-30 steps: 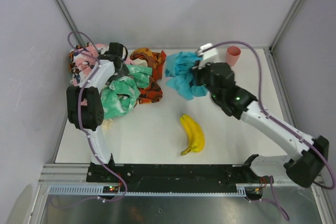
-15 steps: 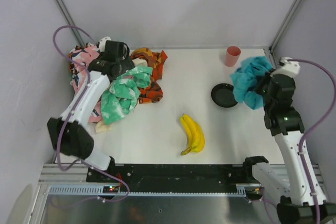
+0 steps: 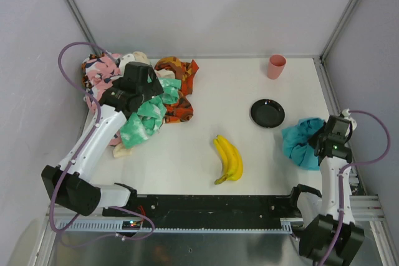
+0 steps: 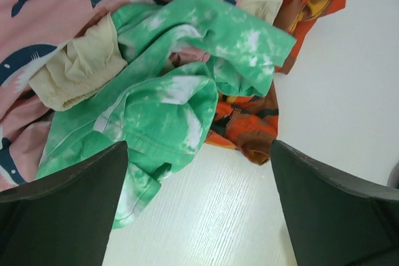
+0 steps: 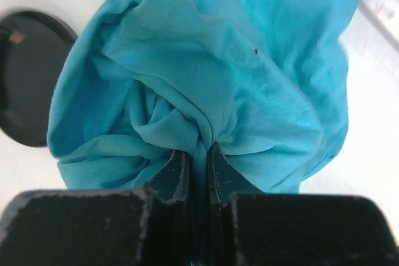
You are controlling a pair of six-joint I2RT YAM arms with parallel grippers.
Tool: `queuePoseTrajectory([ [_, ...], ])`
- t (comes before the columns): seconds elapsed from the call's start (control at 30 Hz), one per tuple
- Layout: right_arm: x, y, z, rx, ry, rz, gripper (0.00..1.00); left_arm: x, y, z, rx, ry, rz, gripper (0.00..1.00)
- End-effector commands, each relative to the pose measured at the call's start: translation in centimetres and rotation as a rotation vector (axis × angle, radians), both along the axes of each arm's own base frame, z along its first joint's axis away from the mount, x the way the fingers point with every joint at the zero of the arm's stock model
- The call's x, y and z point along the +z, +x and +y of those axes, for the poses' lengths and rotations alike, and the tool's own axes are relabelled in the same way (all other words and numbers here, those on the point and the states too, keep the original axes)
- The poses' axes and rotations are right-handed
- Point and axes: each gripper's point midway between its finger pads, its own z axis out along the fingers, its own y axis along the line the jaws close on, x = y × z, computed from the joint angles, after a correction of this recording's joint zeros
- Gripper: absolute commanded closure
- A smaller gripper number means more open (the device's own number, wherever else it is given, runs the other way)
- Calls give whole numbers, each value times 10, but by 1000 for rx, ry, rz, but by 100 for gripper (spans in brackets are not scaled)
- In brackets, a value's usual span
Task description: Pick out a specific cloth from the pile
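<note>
The plain turquoise cloth [image 3: 300, 144] is bunched at the table's right side, pinched in my right gripper [image 3: 319, 147]. In the right wrist view the gripper [image 5: 197, 157] is shut on a fold of the cloth [image 5: 249, 98]. The pile [image 3: 153, 95] of pink-navy, orange-black, cream and mint-green cloths lies at the far left. My left gripper [image 3: 134, 88] hovers over the pile, open and empty. In the left wrist view its fingers [image 4: 62, 210] are spread wide over the mint-green cloth [image 4: 181, 91] and bare table.
A banana bunch [image 3: 228, 159] lies in the middle near the front. A black dish [image 3: 267, 113] sits left of the turquoise cloth and shows in the right wrist view [image 5: 25, 73]. A pink cup [image 3: 276, 66] stands at the back right. Walls enclose the table.
My right arm carried the turquoise cloth from beside the pile across to the right, then down toward the near right edge. My left arm drew back from the pile's far side.
</note>
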Motion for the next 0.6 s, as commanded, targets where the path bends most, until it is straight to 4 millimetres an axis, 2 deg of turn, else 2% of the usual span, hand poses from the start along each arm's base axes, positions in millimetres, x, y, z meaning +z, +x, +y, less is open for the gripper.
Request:
queuePoseTrajectory([
  [0.0, -30, 5, 2, -11, 88, 6, 95, -1, -14, 2, 3, -4, -10, 0],
  [0.03, -37, 2, -2, -42, 92, 20, 93, -6, -16, 3, 4, -2, -2, 0],
  [0.07, -43, 0, -4, -67, 98, 30, 82, -11, -18, 4, 7, 2, 9, 0],
  [0.1, -46, -2, -5, -80, 101, 34, 69, -16, -19, 5, 14, 7, 18, 0],
  [0.13, -47, -3, -6, -84, 103, 35, 51, -20, -21, 7, 19, 12, 27, 0],
  [0.17, -45, -3, -5, -80, 101, 26, 36, -24, -22, 7, 22, 13, 35, 0],
  [0.23, -32, 0, -3, -56, 84, -23, 11, -30, -25, 7, 26, 9, 48, 0],
  [0.3, -7, 5, 2, -13, 60, -100, 3, -32, -27, 6, 22, -2, 51, 1],
  [0.4, 47, 13, 15, 77, 6, -234, 1, -28, -31, 6, 27, -20, 34, 1],
  [0.57, 144, 19, 66, 347, -29, -564, 1, -13, -44, 20, 74, -29, -34, 1],
])
